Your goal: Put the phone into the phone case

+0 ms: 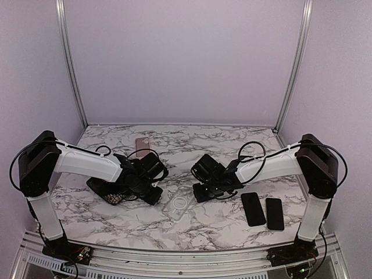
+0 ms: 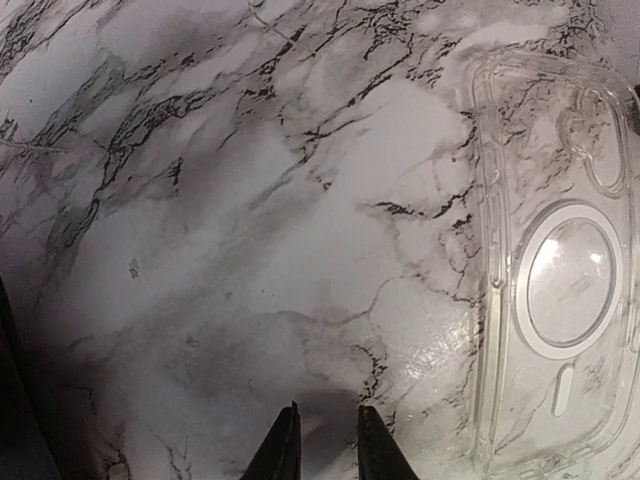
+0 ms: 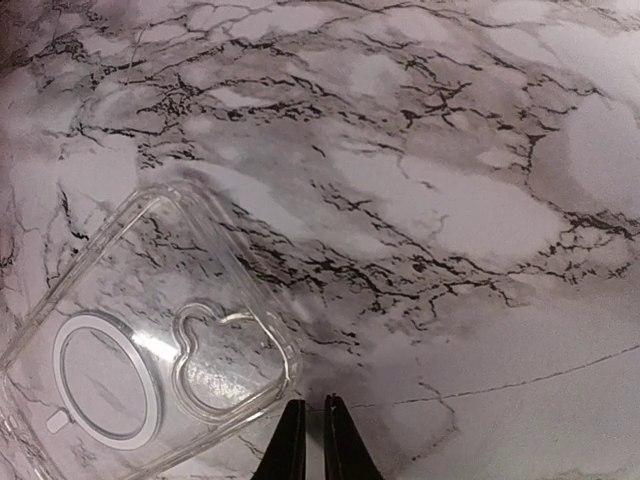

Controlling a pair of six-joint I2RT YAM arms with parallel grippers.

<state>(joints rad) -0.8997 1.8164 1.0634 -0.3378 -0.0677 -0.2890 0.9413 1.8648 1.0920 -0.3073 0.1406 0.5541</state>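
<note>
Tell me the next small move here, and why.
Probably swing the right gripper toward the nearer black phone and open it for a pick. The clear phone case lies empty on the marble table between the arms, the right gripper is shut and holds nothing, and that phone lies flat beside the right arm's base.

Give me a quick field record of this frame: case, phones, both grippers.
clear case: flat on the table, between the two grippers, empty
black phones: two, side by side, near right of table, untouched
left gripper: jaws slightly apart, holding nothing
right gripper: shut, holding nothing
task step: phone not yet in case
</note>
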